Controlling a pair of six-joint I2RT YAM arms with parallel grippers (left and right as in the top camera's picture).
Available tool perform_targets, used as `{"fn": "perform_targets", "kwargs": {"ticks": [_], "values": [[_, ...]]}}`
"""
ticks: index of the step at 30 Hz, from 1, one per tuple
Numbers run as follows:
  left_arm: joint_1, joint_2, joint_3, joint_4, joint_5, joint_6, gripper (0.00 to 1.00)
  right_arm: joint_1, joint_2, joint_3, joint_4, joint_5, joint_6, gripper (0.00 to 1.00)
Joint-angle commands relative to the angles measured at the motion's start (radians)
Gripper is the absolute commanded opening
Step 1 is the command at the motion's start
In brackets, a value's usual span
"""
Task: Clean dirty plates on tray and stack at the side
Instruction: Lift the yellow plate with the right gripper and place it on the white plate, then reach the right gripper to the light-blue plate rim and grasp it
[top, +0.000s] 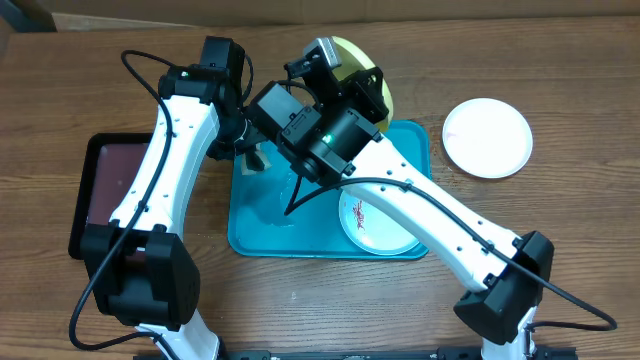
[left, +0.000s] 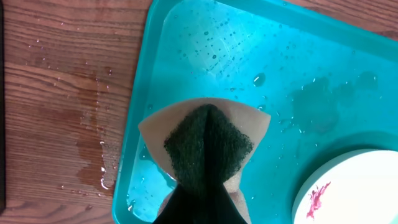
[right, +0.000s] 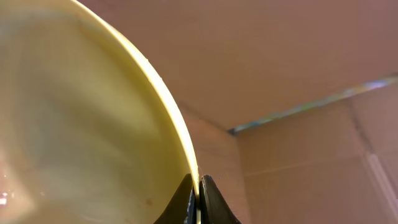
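Overhead straight down; left wrist close above tray (left: 261, 37), shared with overhead; right wrist tilted outward

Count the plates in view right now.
3. The right claw holds a lime-rimmed plate above the tray; a red-smeared plate lies in that tray; a white plate sits on the table beside it. Arms could hide more.
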Motion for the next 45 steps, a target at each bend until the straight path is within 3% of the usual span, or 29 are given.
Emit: {"fn": "perform_targets", "kwargs": {"ticks": [1,5,11,14,18,22,28,31,36,37,38,40,41,42,45], "values": [[0.000,0.006,-0.004,0.001,0.016,0.019,0.05,-0.084,-0.019,0.022,0.003,-0.308,0.050,0.04],[0.000,0.006,-0.004,0.001,0.044,0.030,0.04,-0.279,-0.019,0.020,-0.008,-0.722,0.222,0.04],[0.000,0.006,-0.004,0.001,0.047,0.042,0.05,-0.715,0.001,0.019,-0.061,-1.565,0.213,0.04],[0.000,0.006,-0.004,0.002,0.047,0.042,0.04,-0.912,0.023,0.018,-0.127,-1.761,0.158,0.04],[-0.001,0.006,-0.004,0.006,0.047,0.042,0.04,-1.101,0.034,-0.025,-0.164,-1.640,0.156,0.04],[-0.001,0.006,-0.004,0.013,0.047,0.042,0.04,-1.201,0.034,-0.119,-0.118,-1.584,0.155,0.04],[-0.001,0.006,-0.004,0.016,0.047,0.042,0.04,-1.214,0.034,-0.296,0.048,-1.559,0.167,0.04],[-0.001,0.006,-0.004,0.015,0.047,0.044,0.04,-1.208,0.034,-0.378,0.109,-1.443,0.274,0.04],[-0.001,0.006,-0.004,0.017,0.047,0.053,0.04,-1.208,0.034,-0.461,0.175,-1.402,0.253,0.04],[-0.001,0.006,-0.004,0.018,0.047,0.053,0.04,-1.208,0.034,-0.463,0.174,-1.403,0.248,0.08],[-0.001,0.006,-0.004,0.019,0.047,0.053,0.04,-1.208,0.034,-0.463,0.173,-1.404,0.245,0.20],[-0.001,0.006,-0.004,0.020,0.047,0.053,0.04,-1.206,0.034,-0.463,0.172,-1.412,0.232,0.77],[-0.001,0.006,-0.004,0.020,0.047,0.053,0.04,-1.203,0.034,-0.463,0.169,-1.431,0.208,0.90],[-0.001,0.006,-0.004,0.020,0.047,0.053,0.04,-1.201,0.034,-0.463,0.162,-1.453,0.184,0.98],[-0.001,0.006,-0.004,0.020,0.048,0.053,0.04,-1.189,0.034,-0.463,0.124,-1.524,0.173,1.00]]}}
